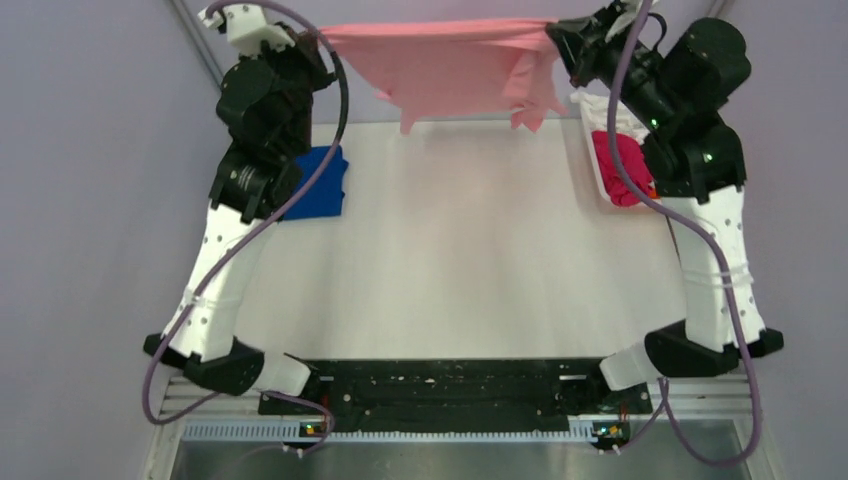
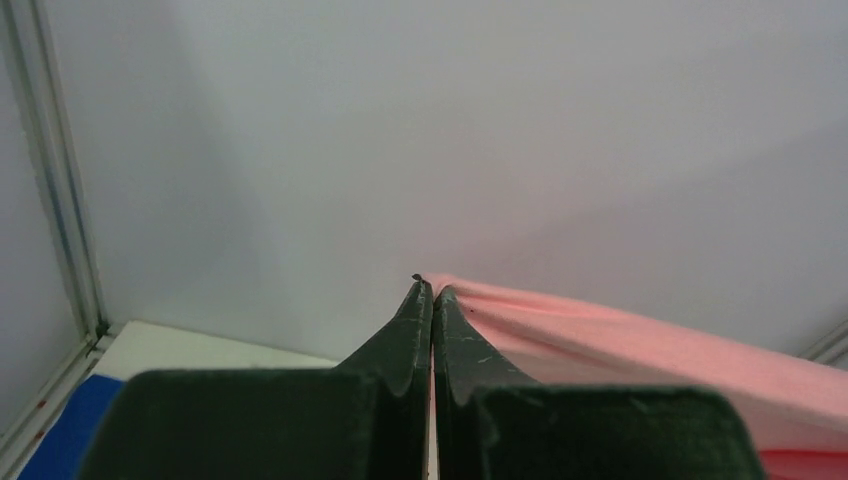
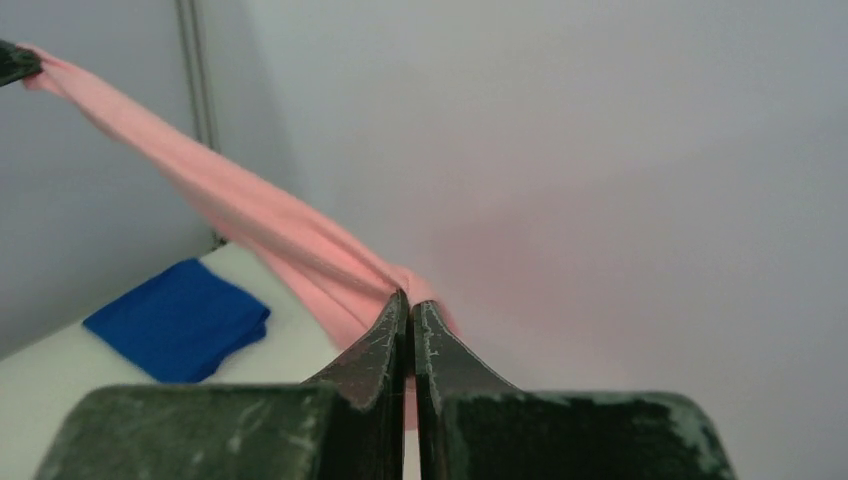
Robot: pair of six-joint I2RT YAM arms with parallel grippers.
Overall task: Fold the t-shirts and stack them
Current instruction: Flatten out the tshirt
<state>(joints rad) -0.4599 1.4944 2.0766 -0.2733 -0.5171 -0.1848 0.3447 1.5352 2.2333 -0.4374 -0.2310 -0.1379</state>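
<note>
The light pink t-shirt hangs stretched in the air above the table's far edge, held at both ends. My left gripper is shut on its left corner; in the left wrist view the gripper pinches the pink cloth. My right gripper is shut on its right corner; in the right wrist view the gripper clamps the pink shirt. A folded royal blue t-shirt lies at the table's far left, partly behind my left arm, and shows in the right wrist view.
A white slotted basket at the far right holds a magenta shirt with a bit of orange, partly behind my right arm. The white table top stretches below the hanging shirt. Grey walls stand close behind.
</note>
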